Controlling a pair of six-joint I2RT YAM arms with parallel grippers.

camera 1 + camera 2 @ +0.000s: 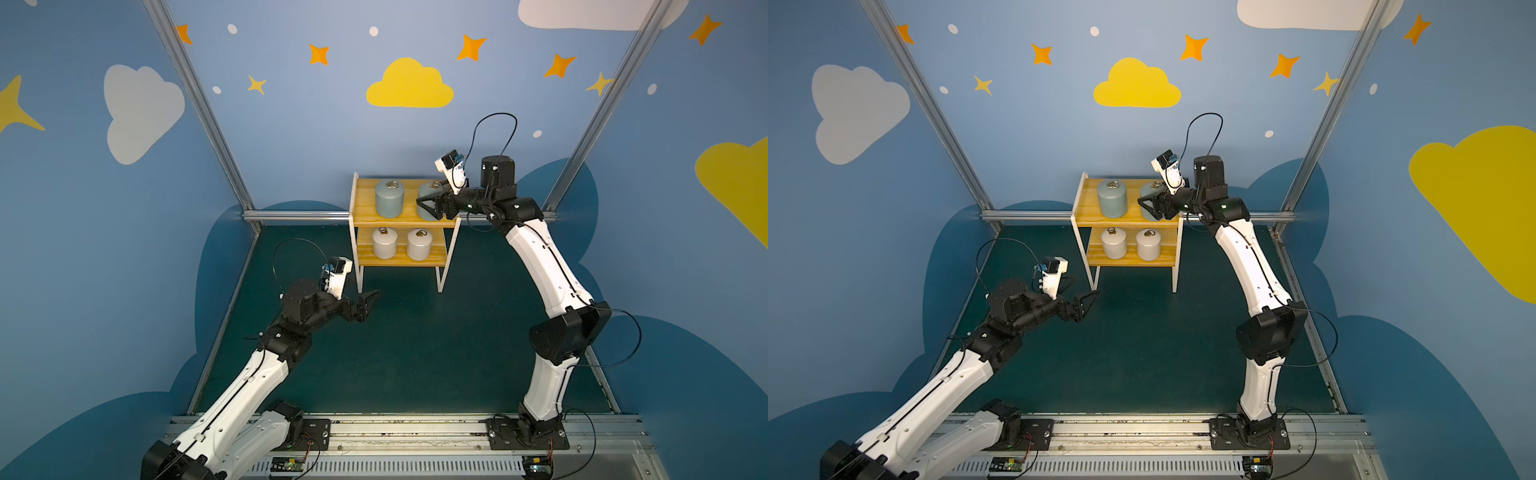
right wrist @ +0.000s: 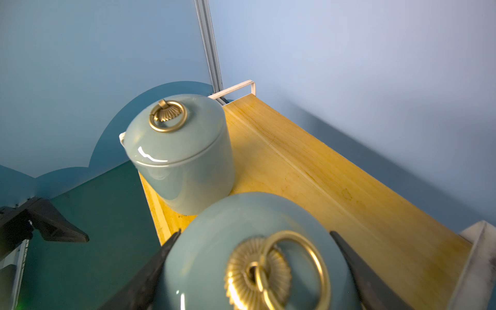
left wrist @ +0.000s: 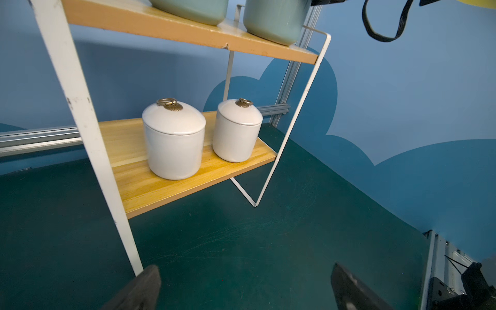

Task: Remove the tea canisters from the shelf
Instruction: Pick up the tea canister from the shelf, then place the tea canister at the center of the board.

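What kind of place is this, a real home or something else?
Likely a robot test booth, not a home: aluminium frame posts, walls with painted clouds, two arms bolted to a metal rail.

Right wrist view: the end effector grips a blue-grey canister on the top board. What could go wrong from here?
The right end effector holds the gripped canister on glossy glaze; it may slip once lifted.
The second blue-grey canister stands close beside it; a sideways pull could knock it off the shelf.
Dragging rather than lifting might tip the thin-framed shelf.
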